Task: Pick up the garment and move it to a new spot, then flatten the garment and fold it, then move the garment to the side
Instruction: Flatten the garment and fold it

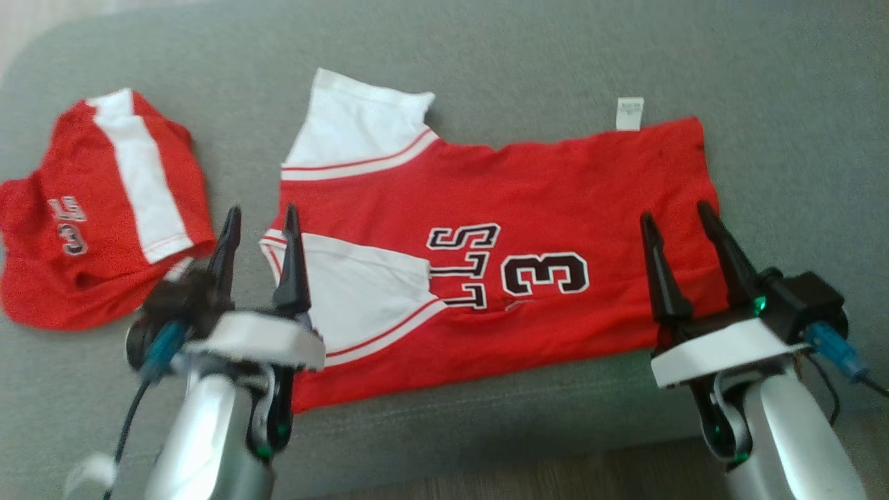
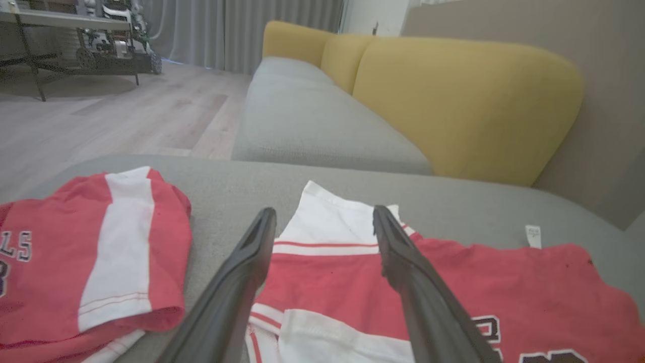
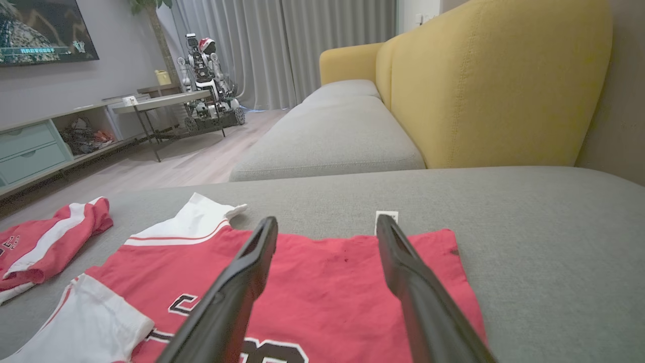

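Observation:
The garment (image 1: 528, 187), a red jersey with white sleeves and black lettering, lies spread on the grey cushion (image 1: 555, 55), sleeves to the left and hem with a white tag (image 1: 630, 113) to the right. One white sleeve is folded onto its front. My left gripper (image 1: 262, 208) hovers open over the sleeve end, nothing between its fingers. My right gripper (image 1: 675, 210) stands open over the hem end, also empty. The left wrist view looks past the left gripper (image 2: 325, 210) at the jersey (image 2: 478, 282); the right gripper (image 3: 327, 219) is above the jersey (image 3: 327, 282).
A second red and white piece (image 1: 104, 208) lies crumpled at the cushion's left, close to my left gripper. A yellow backrest (image 3: 478, 85) rises behind the seat. Wooden floor (image 1: 486, 479) runs along the near edge. Another robot (image 3: 206, 75) and a table stand far off.

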{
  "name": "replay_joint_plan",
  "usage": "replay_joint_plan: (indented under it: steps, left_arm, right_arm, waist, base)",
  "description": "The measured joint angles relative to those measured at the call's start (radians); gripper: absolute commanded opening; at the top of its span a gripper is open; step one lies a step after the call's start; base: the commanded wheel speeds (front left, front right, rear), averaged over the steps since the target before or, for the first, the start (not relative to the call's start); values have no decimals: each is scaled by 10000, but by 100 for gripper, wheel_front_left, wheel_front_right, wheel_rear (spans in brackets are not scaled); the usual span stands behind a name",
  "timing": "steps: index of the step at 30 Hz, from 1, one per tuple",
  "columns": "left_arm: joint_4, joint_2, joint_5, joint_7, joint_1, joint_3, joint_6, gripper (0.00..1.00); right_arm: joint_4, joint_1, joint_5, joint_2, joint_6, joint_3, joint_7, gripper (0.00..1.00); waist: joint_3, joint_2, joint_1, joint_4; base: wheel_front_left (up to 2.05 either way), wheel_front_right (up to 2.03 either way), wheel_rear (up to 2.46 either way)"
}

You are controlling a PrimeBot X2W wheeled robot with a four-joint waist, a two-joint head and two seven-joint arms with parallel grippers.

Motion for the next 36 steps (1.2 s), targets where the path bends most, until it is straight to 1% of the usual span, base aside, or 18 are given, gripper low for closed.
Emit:
replay_joint_plan:
  steps: [4, 8, 14, 19, 24, 28, 36]
  left_arm:
    - [1680, 71, 640, 2, -1345, -61, -48, 100]
    - [3501, 443, 959, 56, -3063, -35, -81, 100]
    - [5916, 1064, 1402, 617, -5783, -69, -123, 100]
    - [7568, 1350, 1607, 1122, -7430, -180, -355, 100]
    - [8809, 1624, 1770, 1360, -8464, -380, -539, 100]
    - [9588, 1768, 1812, 1509, -8968, -416, -539, 100]
    - [10328, 1820, 1827, 1434, -9570, -575, -719, 100]
  right_arm:
    - [-244, -313, 2, 38, 0, 10, -10, 100]
    - [-477, -744, 0, 77, 0, 90, -35, 100]
    - [-834, -1210, 2, 153, 0, 238, -46, 100]
    - [-1137, -1362, 6, 182, 0, 510, -46, 100]
    - [-1306, -1524, 19, 209, 0, 656, -46, 100]
    - [-1323, -1523, 25, 224, 0, 702, -46, 100]
    - [-1369, -1526, 121, 228, 0, 658, -46, 100]
  waist:
    - [486, 0, 0, -287]
    - [1027, 0, 0, -650]
    - [1834, 0, 1, -1231]
    - [2390, -1, 2, -1673]
    - [2786, -1, 2, -2042]
    - [2970, 0, 2, -2236]
    - [3153, -1, 1, -2286]
  base:
    - [0, 0, 0]
    - [0, 0, 0]
    - [0, 0, 0]
    - [0, 0, 0]
    - [0, 0, 0]
    - [0, 0, 0]
    - [0, 0, 0]
